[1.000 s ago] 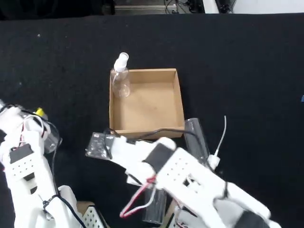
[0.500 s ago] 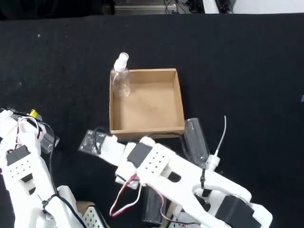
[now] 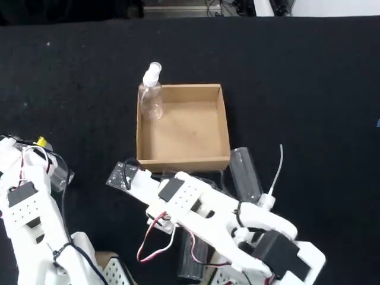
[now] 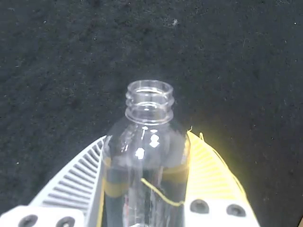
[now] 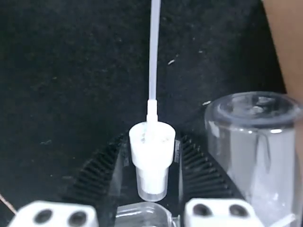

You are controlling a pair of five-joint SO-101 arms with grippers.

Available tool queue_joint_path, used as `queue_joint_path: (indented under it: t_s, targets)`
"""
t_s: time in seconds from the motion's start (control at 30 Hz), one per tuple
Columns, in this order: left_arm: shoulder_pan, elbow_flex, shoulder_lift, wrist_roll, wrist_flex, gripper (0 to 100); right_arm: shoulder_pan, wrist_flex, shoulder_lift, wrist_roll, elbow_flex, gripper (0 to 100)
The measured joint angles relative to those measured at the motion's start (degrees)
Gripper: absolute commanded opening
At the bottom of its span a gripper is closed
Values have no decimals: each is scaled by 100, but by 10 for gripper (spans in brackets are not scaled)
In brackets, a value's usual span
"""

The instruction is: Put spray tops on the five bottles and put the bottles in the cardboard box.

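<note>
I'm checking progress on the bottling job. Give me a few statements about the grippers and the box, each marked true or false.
1. The left gripper grips an uncapped bottle. True.
2. The right gripper is empty. False: it grips a spray top.
3. The cardboard box holds five bottles. False: one capped bottle stands in a corner.
4. A loose bottle is on the table outside the box. True.

Cardboard box point(image 3: 190, 133) lies open except its corner bottle point(image 3: 151, 101).
</note>
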Motion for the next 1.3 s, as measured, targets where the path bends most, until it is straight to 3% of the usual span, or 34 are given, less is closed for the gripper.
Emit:
queue_joint_path:
  t_s: [0.13, 0.27, 0.47, 0.67, 0.87, 1.0, 1.17, 1.3]
  targets:
    - [0, 0, 0, 0, 0, 29, 0, 0, 9, 0, 0, 8]
    - [0, 0, 0, 0, 0, 29, 88, 79, -44, -9, -9, 28]
    - [0, 0, 0, 0, 0, 29, 123, 1609, -818, 149, -607, 21]
    - [0, 0, 0, 0, 0, 29, 1064, 3174, -1960, 299, -1846, 21]
    - [0, 0, 0, 0, 0, 29, 2989, 3903, -2532, 299, -2901, 21]
    - [0, 0, 0, 0, 0, 29, 4941, 4000, -2541, 334, -2945, 21]
    - [0, 0, 0, 0, 0, 29, 7552, 2945, -2382, 334, -2382, 25]
    - [0, 0, 0, 0, 0, 29, 8888, 1749, -1697, 264, -1697, 38]
